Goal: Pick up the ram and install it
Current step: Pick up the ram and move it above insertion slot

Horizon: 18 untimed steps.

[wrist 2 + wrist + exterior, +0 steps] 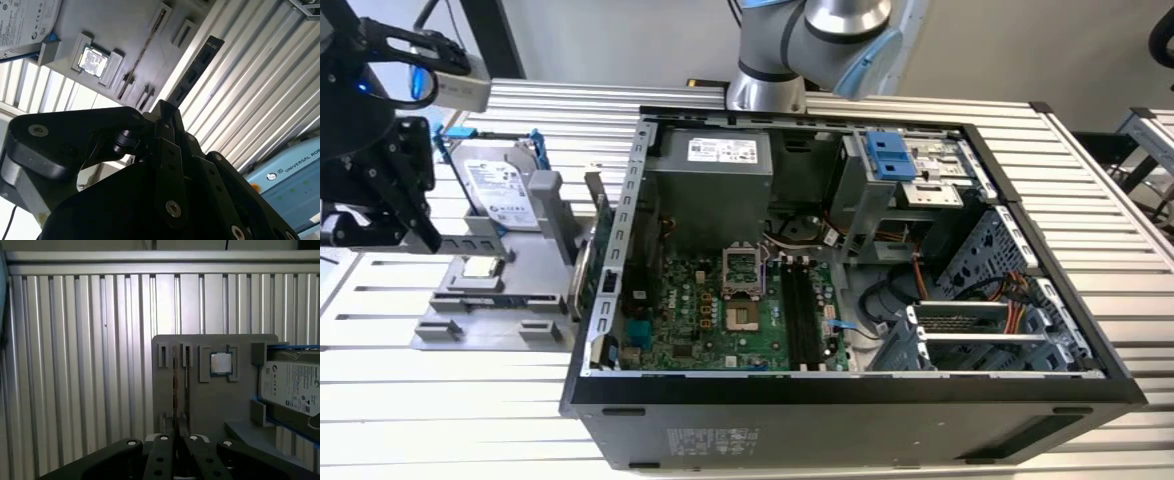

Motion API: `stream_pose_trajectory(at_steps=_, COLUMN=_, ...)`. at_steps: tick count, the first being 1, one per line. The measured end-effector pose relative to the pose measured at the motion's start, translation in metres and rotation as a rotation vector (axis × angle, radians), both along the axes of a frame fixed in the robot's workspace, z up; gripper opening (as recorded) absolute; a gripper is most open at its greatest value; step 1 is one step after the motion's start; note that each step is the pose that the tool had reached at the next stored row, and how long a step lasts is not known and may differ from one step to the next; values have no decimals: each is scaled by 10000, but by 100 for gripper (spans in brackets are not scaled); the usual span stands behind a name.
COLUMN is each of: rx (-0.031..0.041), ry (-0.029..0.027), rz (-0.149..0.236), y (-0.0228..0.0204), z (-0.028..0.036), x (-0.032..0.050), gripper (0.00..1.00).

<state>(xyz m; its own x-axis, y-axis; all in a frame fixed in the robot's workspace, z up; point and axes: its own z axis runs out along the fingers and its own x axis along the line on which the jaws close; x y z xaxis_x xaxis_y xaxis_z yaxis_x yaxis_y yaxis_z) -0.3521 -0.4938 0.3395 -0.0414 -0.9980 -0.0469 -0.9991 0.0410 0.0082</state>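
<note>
Gripper (167, 107) has the ram (197, 67): fingers (161, 150) are clamped on the board, pinching it. In the second wrist view the rest of the stick juts past the fingertips with its black chips visible. It sits above the ribbed aluminium table (260, 85), just beside the grey fixture tray (125, 30). Ram is off the tray and not yet installed.

In the exterior view the gripper is at the exterior view's left, up over the table. The hard drive (500, 190) on blue rails and the processor chip (480, 268) sit on the tray, between the gripper and the open computer case (854, 410). Case lies on its side with the motherboard (707, 310) exposed. Long black memory slots (803, 310) run next to the CPU socket (742, 268). First wrist view looks down on tray, chip and drive.
</note>
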Motion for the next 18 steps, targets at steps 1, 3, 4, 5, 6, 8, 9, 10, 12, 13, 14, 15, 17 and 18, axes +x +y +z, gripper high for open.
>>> stream_pose_trajectory(at_steps=1, rx=0, ry=0, rz=0, y=0, z=12, x=0, gripper=0)
stream_pose_trajectory(at_steps=3, rx=0, ry=-1, rz=0, y=0, z=39, x=0, gripper=0)
stream_pose_trajectory(at_steps=4, rx=0, ry=0, rz=0, y=0, z=53, x=0, gripper=0)
stream_pose_trajectory(at_steps=5, rx=0, ry=0, rz=0, y=0, z=67, x=0, gripper=0)
stream_pose_trajectory(at_steps=6, rx=0, ry=-1, rz=0, y=0, z=82, x=0, gripper=0)
stream_pose_trajectory(at_steps=8, rx=0, ry=0, rz=0, y=0, z=112, x=0, gripper=0)
stream_pose_trajectory(at_steps=9, rx=-1, ry=0, rz=0, y=0, z=127, x=0, gripper=0)
stream_pose_trajectory(at_steps=10, rx=-1, ry=1, rz=0, y=0, z=142, x=0, gripper=0)
stream_pose_trajectory(at_steps=12, rx=0, ry=0, rz=0, y=0, z=174, x=0, gripper=0)
stream_pose_trajectory(at_steps=13, rx=1, ry=0, rz=0, y=0, z=191, x=0, gripper=0)
stream_pose_trajectory(at_steps=14, rx=0, ry=0, rz=0, y=0, z=207, x=0, gripper=0)
stream_pose_trajectory(at_steps=15, rx=-1, ry=0, rz=0, y=0, z=224, x=0, gripper=0)
stream_pose_trajectory(at_steps=17, rx=0, ry=0, rz=0, y=0, z=256, x=0, gripper=0)
stream_pose_trajectory(at_steps=18, rx=0, ry=0, rz=0, y=0, z=273, x=0, gripper=0)
